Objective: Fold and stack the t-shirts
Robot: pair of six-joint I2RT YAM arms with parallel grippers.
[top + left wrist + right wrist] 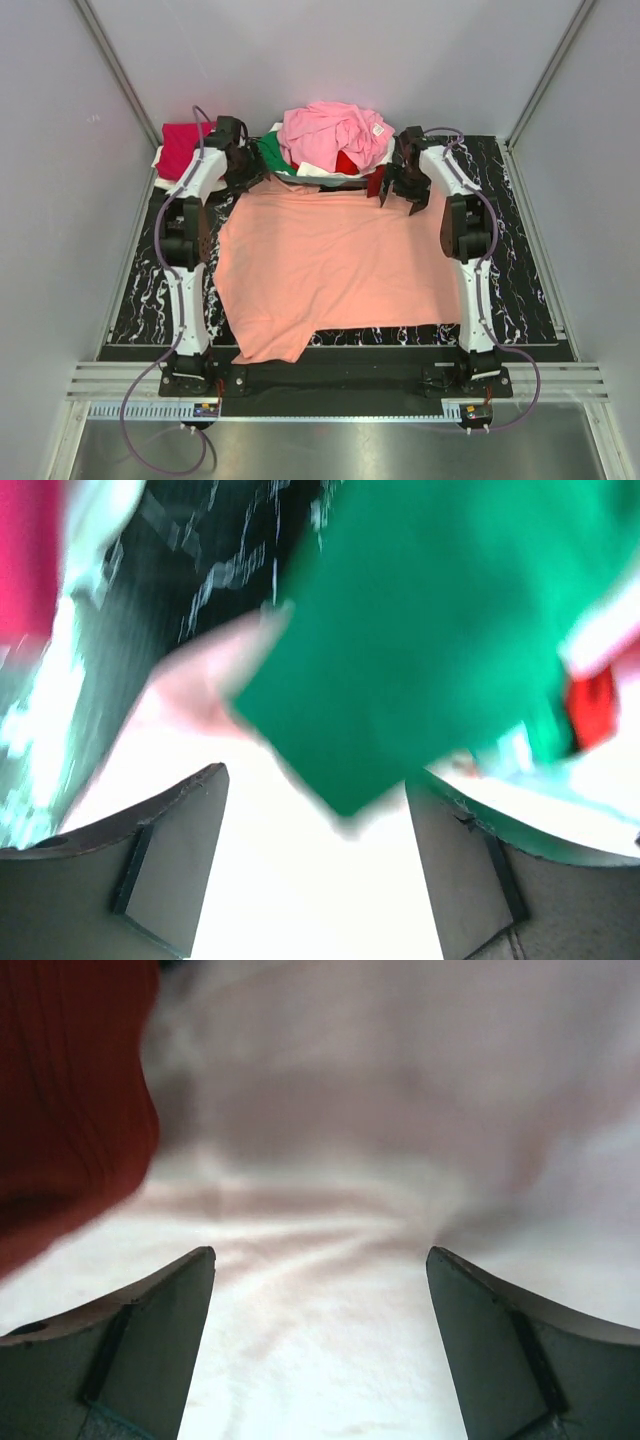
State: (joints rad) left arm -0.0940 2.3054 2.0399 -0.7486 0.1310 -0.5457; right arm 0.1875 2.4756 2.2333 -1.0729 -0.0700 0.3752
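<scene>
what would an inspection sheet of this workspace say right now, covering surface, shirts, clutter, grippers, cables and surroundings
surface: black marble-patterned mat, largely covered by cloth
job's things: salmon-orange shirt spread mostly flat, near left corner rumpled; light pink shirt, green shirt and red shirt heaped at the far edge; crimson-magenta shirt lying far left
clutter: nothing seen
grippers: left gripper open above the green shirt's edge; right gripper open above pale cloth; neither holds anything
cables: purple cables loop from both arm bases, off the cloth
surroundings: plain grey walls, metal rail along the near edge
</scene>
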